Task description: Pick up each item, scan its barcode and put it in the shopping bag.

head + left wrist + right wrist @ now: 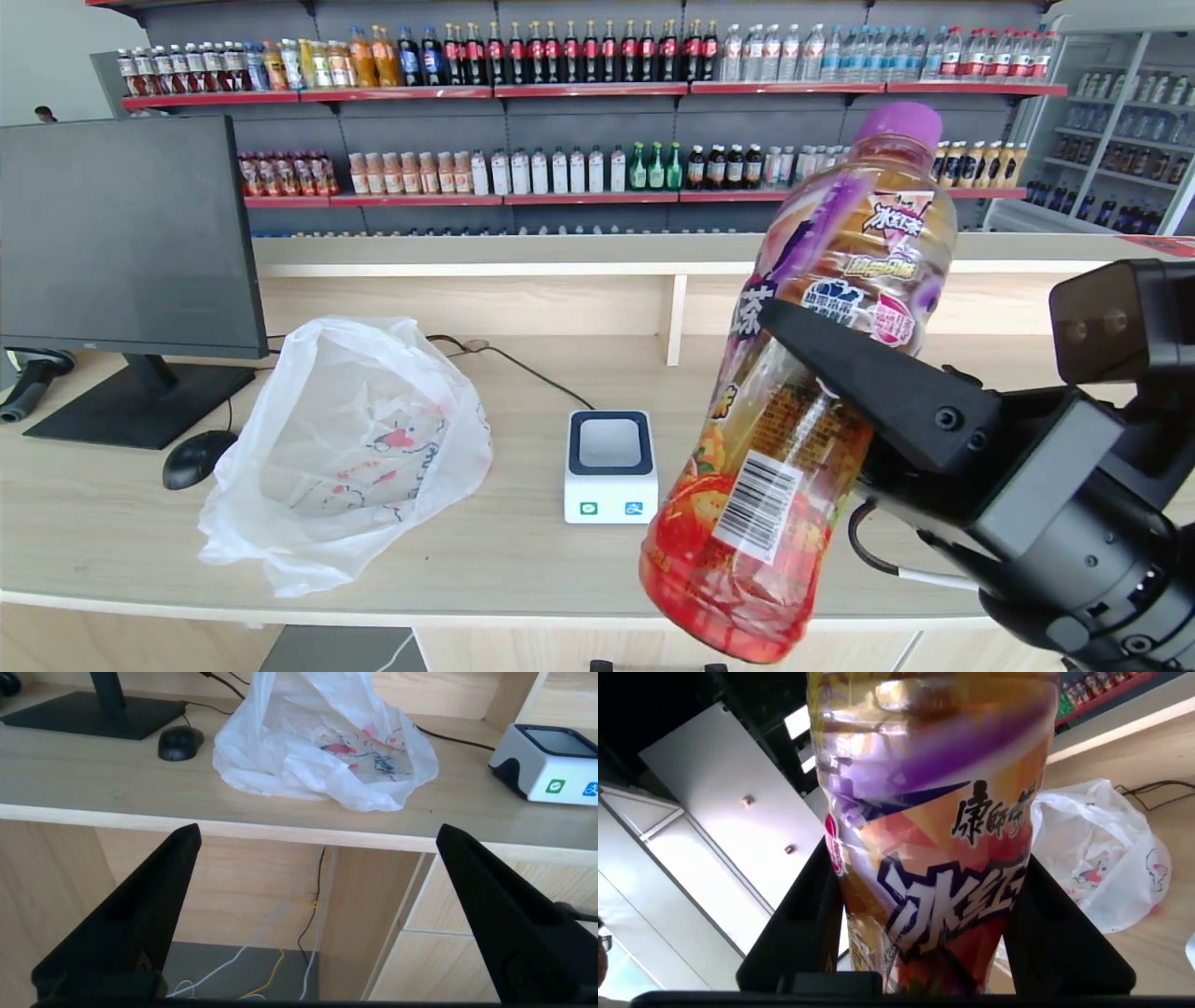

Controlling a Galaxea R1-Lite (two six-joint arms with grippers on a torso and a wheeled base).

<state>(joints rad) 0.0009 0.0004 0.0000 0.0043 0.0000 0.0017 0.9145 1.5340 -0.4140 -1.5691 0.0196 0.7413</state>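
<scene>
- A plastic iced-tea bottle (840, 233) with a purple cap (901, 123) is held in the air above the front edge of the tabletop (523, 551). It is tilted, with the cap up and the base low.
- The bottle is clamped about its middle by the jaws of the right gripper (929, 938), one on each side of the label.
- The barcode (761, 495) sits on the lower label, clear of the jaws. It is turned toward the head camera rather than toward the scanner (610, 451), which stands on the tabletop to the left of the bottle.
- The left gripper (318, 833) hangs in front of the tabletop and below its edge, with its jaws spread wide and nothing between them.
- The white shopping bag (345, 448) lies slumped on the tabletop between the scanner and the monitor (131, 233).
- The bottle looks full, so it is judged fairly heavy. Its film label is likely slick, and its thin walls would give under a hard squeeze.
- A mid-body hold near the balance point is judged best, with the barcode patch left uncovered.
- The bag is thin, limp film and is expected to give no support as the bottle goes in.
</scene>
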